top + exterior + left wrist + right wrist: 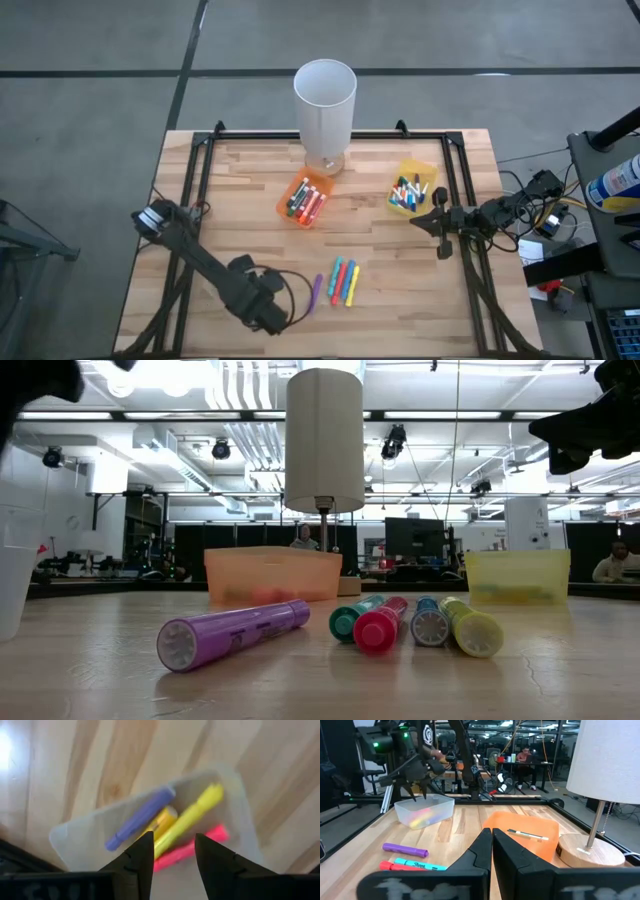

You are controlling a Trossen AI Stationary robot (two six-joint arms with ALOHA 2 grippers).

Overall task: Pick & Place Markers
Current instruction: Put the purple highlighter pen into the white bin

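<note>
Several capped markers lie on the wooden table near its near edge: a purple one [316,292] [235,635] and a row of teal, red, blue and yellow ones [344,283] [415,625]. More markers lie in the orange bin [305,200] and in the yellow bin [412,190]. My left gripper [173,842] [415,780] hangs open, fingers pointing down, over the clear bin [85,845] [425,810]. In that bin lie purple [142,817], yellow [192,815] and pink [210,837] markers. My right gripper [491,840] [420,222] waits shut by the yellow bin.
A tall white cylinder on a wooden foot [325,100] [324,440] stands at the table's far edge behind the orange bin. A black frame rail [300,135] runs around the tabletop. Bare wood lies between the bins and the loose markers. People sit at desks in the room beyond.
</note>
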